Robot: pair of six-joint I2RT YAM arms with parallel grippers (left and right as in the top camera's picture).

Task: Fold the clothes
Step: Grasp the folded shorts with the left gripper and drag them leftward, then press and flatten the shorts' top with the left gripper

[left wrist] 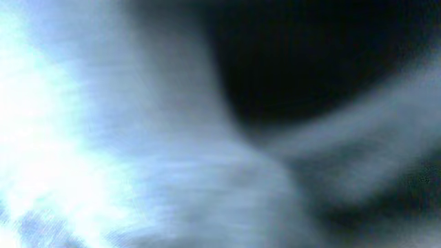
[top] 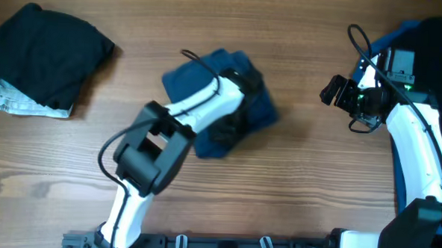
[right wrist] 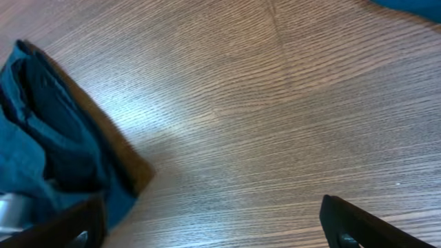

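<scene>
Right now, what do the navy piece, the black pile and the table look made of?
Navy piece: soft matte fabric, bunched and creased. Black pile: matte cloth too, folded in soft rounded layers. Table: wood or wood-look laminate, grain lines with a light sheen; which, I cannot tell.

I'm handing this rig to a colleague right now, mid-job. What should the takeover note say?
The left gripper is shut, down in the navy garment at the centre of the table; whether it pinches fabric cannot be told, its camera is blurred.
The right gripper is open and empty, over bare table right of that garment.
The navy garment lies bunched under the left arm; a black garment sits folded on a pale garment, far left.
Done: that stack looks folded.
Left: finish folding the navy garment, probably then add it to the stack.
</scene>
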